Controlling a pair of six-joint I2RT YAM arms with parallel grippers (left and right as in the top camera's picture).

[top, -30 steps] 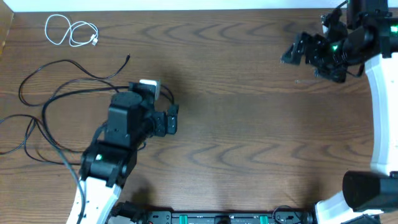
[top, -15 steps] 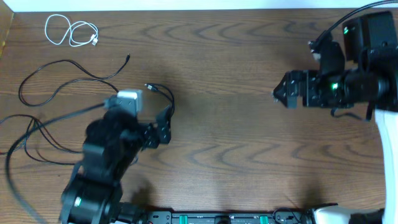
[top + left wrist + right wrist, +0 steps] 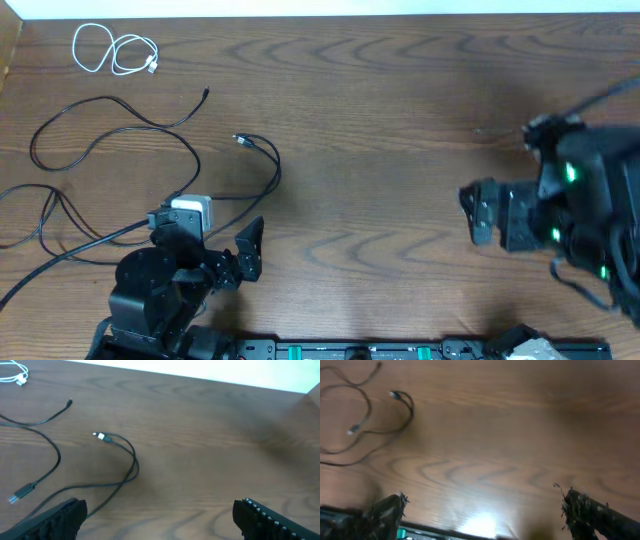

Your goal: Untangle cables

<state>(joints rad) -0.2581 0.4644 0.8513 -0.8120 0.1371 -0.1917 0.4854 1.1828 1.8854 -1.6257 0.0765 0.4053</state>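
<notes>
Several thin black cables [image 3: 120, 165] lie in loose, crossing loops on the left of the wooden table. One ends in a small plug [image 3: 240, 140], seen in the left wrist view as a curved black cable [image 3: 131, 457] with a silver plug [image 3: 100, 436]. A short white cable [image 3: 115, 50] is coiled at the far left corner, apart from the black ones. My left gripper [image 3: 250, 250] is open near the front edge, over the front part of the black cables, with nothing between its fingers [image 3: 55, 520]. My right gripper [image 3: 472, 215] hangs open and empty over bare wood on the right.
The black equipment rail [image 3: 350, 350] runs along the table's front edge, close under both arms. The left arm's body [image 3: 160, 285] sits over the lower ends of the black cables. A flat USB plug [image 3: 17, 495] lies left of my left fingers.
Both arms have drawn back toward the front edge. The left gripper has left the black cable loop. The right arm moved up and away from the far right corner. Both grippers stayed open.
</notes>
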